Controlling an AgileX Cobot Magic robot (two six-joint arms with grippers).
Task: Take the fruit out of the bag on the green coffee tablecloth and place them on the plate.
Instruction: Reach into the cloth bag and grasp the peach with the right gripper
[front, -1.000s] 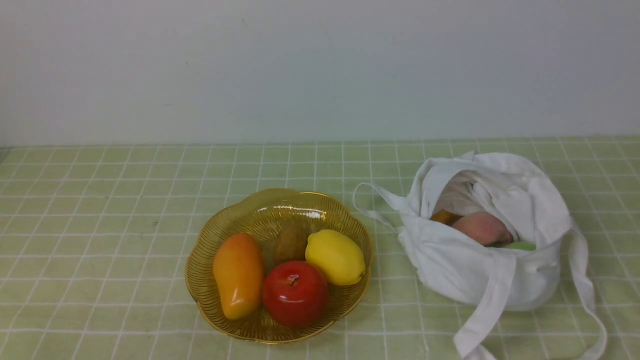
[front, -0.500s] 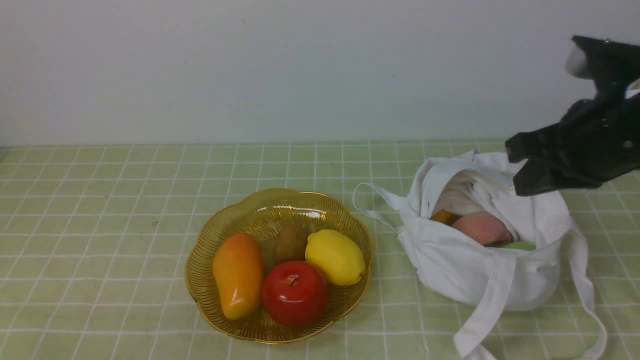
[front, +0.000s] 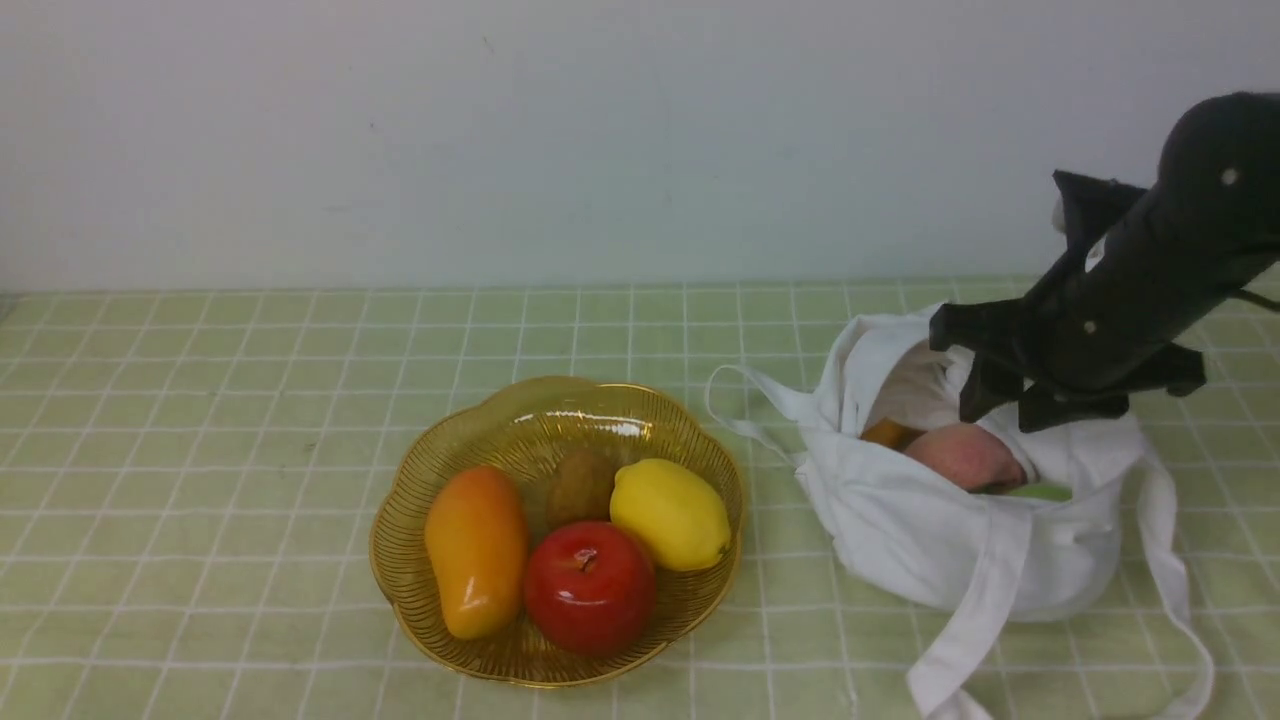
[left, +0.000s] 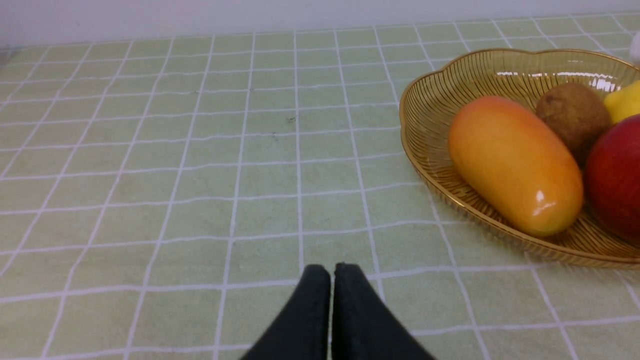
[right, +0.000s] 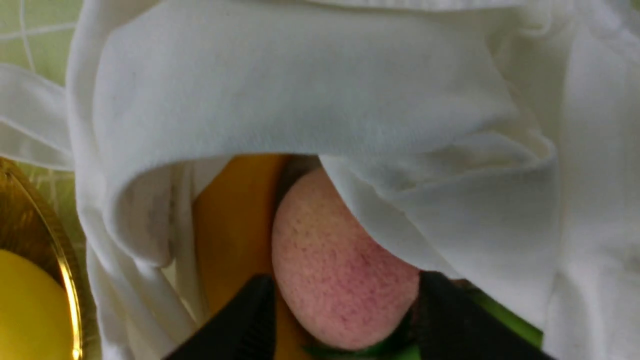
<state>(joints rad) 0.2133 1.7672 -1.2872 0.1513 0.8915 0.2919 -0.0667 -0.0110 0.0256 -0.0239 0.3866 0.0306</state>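
The white bag (front: 960, 540) lies on the green coffee tablecloth (front: 200, 450), right of the amber plate (front: 560, 405). Its mouth shows the fruit: a pink peach (front: 962, 455), an orange-yellow one (front: 888, 433) and a light green one (front: 1040, 491). My right gripper (front: 1010, 410) hangs open just above the peach, inside the bag's mouth. In the right wrist view its fingers straddle the peach (right: 335, 270), beside the orange fruit (right: 235, 225), under a fold of the bag (right: 300, 90). My left gripper (left: 331, 272) is shut over bare cloth, left of the plate (left: 425, 125).
The plate holds a mango (front: 477, 550), a red apple (front: 590, 588), a lemon (front: 670, 513) and a brown kiwi (front: 580, 485). Bag straps (front: 965, 640) trail toward the front edge. A pale wall stands behind the table.
My right arm has come in from the right and dropped down-left to the bag's mouth. Its jaws, shut earlier, now stand apart around the peach.
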